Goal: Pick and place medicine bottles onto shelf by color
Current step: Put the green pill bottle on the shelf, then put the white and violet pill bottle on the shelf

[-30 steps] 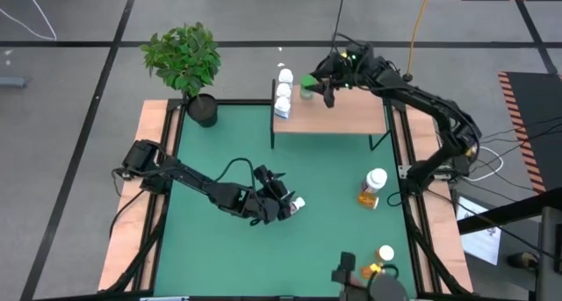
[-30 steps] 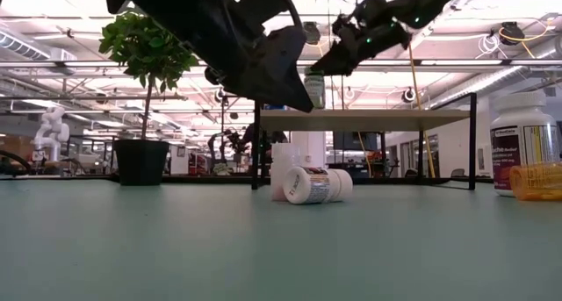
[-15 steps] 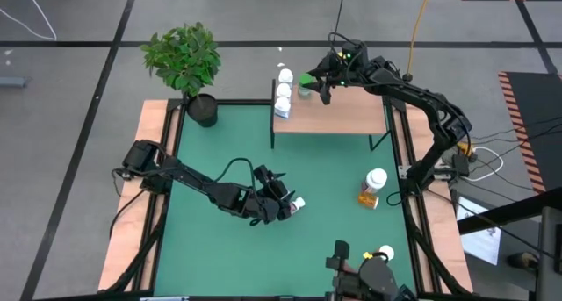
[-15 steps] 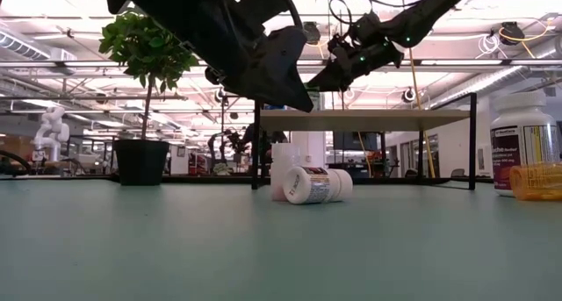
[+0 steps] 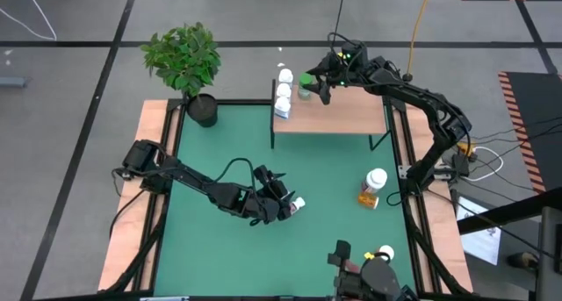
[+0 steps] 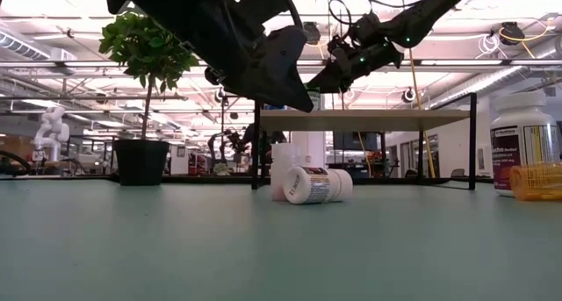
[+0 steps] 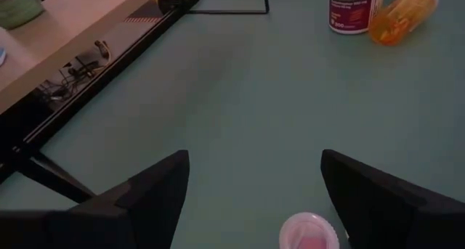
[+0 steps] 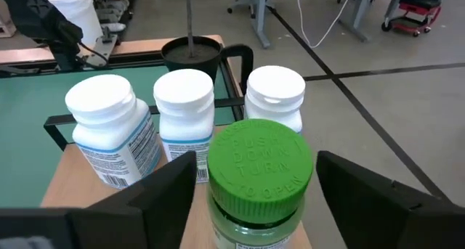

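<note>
Shelf (image 5: 338,115) holds green-capped bottle (image 8: 259,178); right fingers (image 8: 363,205) spread beside it.

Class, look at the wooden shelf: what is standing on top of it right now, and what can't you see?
On the shelf stand three white bottles in a row and a green-capped bottle between the right gripper's open fingers. The fingers cover part of its lower body.
</note>
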`<action>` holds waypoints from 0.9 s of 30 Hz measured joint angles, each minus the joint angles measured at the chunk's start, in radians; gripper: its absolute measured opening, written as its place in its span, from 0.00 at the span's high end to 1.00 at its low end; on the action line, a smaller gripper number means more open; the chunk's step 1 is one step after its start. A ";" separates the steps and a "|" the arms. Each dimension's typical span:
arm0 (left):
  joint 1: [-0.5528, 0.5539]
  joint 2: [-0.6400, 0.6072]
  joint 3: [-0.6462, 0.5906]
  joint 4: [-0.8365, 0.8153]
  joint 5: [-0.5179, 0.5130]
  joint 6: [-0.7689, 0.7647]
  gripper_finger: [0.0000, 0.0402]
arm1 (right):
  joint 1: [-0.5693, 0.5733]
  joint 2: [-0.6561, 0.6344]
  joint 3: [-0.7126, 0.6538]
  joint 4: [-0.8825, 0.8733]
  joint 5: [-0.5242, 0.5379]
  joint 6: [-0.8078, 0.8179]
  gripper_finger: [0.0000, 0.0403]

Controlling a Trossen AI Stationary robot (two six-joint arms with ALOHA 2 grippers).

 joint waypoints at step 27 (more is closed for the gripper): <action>-0.035 0.001 0.000 -0.007 0.000 -0.080 0.21 | 0.307 -0.409 -0.153 -0.256 0.159 -0.149 0.33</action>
